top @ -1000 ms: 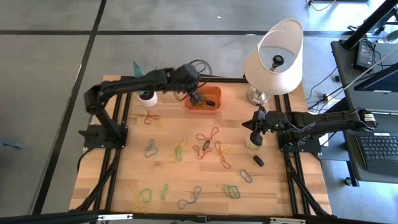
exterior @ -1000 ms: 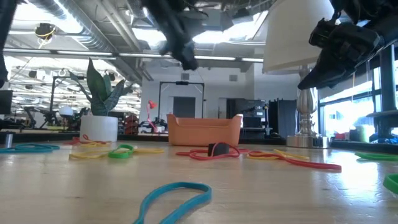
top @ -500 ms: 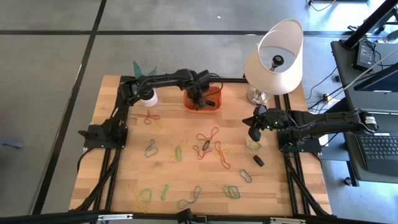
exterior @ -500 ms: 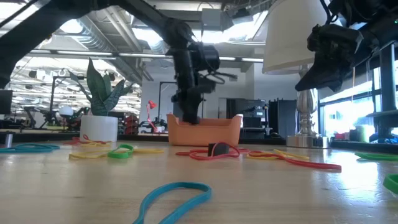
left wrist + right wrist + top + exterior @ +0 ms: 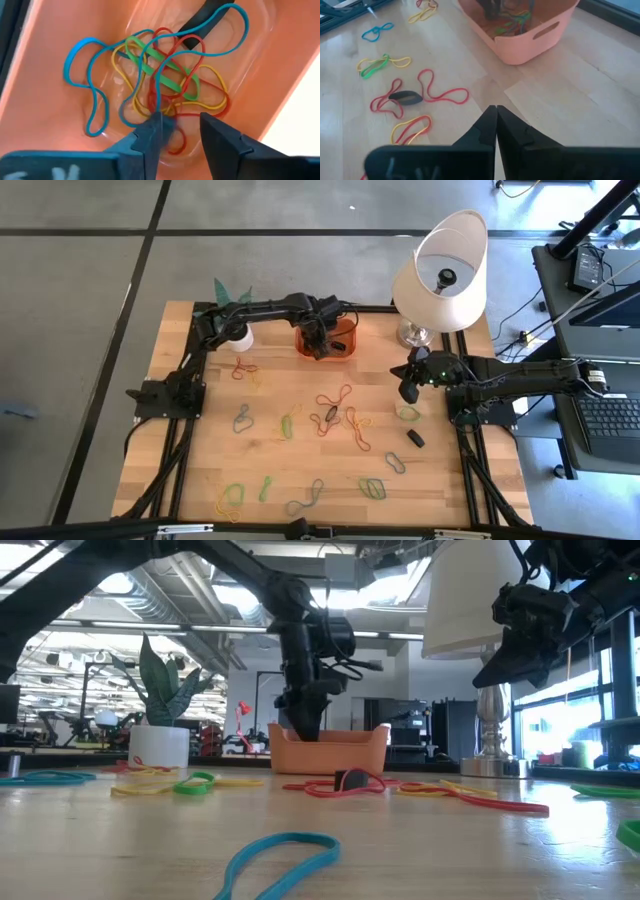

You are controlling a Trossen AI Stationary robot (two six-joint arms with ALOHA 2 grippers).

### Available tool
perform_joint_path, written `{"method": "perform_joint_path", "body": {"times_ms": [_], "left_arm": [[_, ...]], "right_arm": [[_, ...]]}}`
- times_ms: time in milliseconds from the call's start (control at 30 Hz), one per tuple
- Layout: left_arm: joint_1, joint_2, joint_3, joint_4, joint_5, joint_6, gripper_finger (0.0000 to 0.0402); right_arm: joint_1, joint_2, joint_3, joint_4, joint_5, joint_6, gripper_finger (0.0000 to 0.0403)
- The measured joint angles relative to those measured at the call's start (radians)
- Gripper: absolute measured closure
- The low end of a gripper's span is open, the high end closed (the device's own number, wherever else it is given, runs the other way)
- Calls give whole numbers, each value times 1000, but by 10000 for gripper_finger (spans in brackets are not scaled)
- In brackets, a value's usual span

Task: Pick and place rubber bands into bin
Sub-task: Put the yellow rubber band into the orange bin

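Orange bin (image 5: 330,340) sits at the table's (image 5: 200,450) far edge between the white pot (image 5: 238,336) and the lamp (image 5: 440,275), with a tangle of rubber bands (image 5: 160,85) in blue, yellow, green, red and black on its floor. Left gripper (image 5: 177,135) reaches down into the bin, its fingers parted just above the tangle and holding nothing, while more bands (image 5: 335,415) lie scattered across the wood. Right gripper (image 5: 496,122) hangs near the lamp base, fingers pressed together and empty.
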Motion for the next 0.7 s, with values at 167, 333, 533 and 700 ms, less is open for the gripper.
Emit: {"method": "perform_joint_path", "body": {"times_ms": [167,333,533,700], "left_arm": [[0,-17,0,-5,0,-36,266],[-11,-91,0,-19,-3,-109,285],[-87,-214,-3,-95,-108,-130,372],[-171,-295,-72,-93,-131,-115,399]], "right_arm": [[0,0,0,0,0,-14,387],[0,0,0,0,-1,-25,387],[0,0,0,0,-3,-28,387],[0,0,0,0,-3,-33,387]]}}
